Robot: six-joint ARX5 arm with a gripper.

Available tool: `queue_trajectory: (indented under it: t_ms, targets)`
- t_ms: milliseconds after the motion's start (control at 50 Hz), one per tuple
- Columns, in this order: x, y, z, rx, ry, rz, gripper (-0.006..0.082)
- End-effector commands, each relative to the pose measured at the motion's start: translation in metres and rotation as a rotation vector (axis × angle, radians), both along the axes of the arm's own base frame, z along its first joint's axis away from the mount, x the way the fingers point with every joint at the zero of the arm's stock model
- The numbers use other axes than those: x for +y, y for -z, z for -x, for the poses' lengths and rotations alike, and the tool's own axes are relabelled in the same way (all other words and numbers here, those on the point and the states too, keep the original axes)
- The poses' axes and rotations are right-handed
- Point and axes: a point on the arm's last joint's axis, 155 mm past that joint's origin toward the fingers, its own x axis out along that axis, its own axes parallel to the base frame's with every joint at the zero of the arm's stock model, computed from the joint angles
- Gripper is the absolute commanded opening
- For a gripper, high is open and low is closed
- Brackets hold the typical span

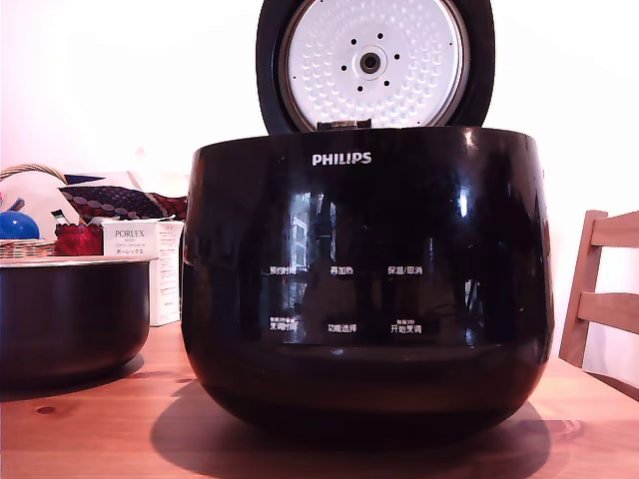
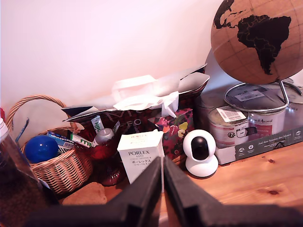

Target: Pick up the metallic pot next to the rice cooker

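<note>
Sitting untouched on the desk (image 1: pixel 90 439) beside the rice cooker (image 1: pixel 364 289), the metallic pot (image 1: pixel 70 319) awaits pickup; empty fingers (image 2: pixel 163 189) are pressed together.

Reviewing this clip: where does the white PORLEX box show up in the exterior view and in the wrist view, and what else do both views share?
Exterior view: the PORLEX box stands at the exterior view's left, behind the metallic pot and beside the rice cooker.
Wrist view: the PORLEX box stands just beyond the end effector, whose jaws are nearly together.
Shared landmark: the wicker basket with the blue ball.
</note>
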Motion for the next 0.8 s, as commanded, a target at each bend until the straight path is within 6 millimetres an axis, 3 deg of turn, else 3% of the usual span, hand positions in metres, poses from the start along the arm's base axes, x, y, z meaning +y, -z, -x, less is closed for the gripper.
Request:
queue_trajectory:
  t_ms: [0, 200, 220, 280, 400, 520, 780]
  targets:
    - [0.012, 0.007, 0.002, 0.022, -0.030, -0.018, -0.0023]
    - [0.000, 0.009, 0.004, 0.016, 0.045, -0.099, -0.0022]
    - [-0.002, 0.011, 0.004, 0.000, 0.073, -0.204, -0.0021]
    - [-0.007, 0.016, 0.006, 0.006, 0.119, -0.273, -0.0013]
    - [-0.018, 0.039, 0.015, 0.051, 0.226, -0.435, -0.0010]
    - [-0.025, 0.075, 0.029, 0.161, 0.341, -0.535, -0.0001]
    - [-0.025, 0.143, 0.045, 0.401, 0.485, -0.669, 0.0282]
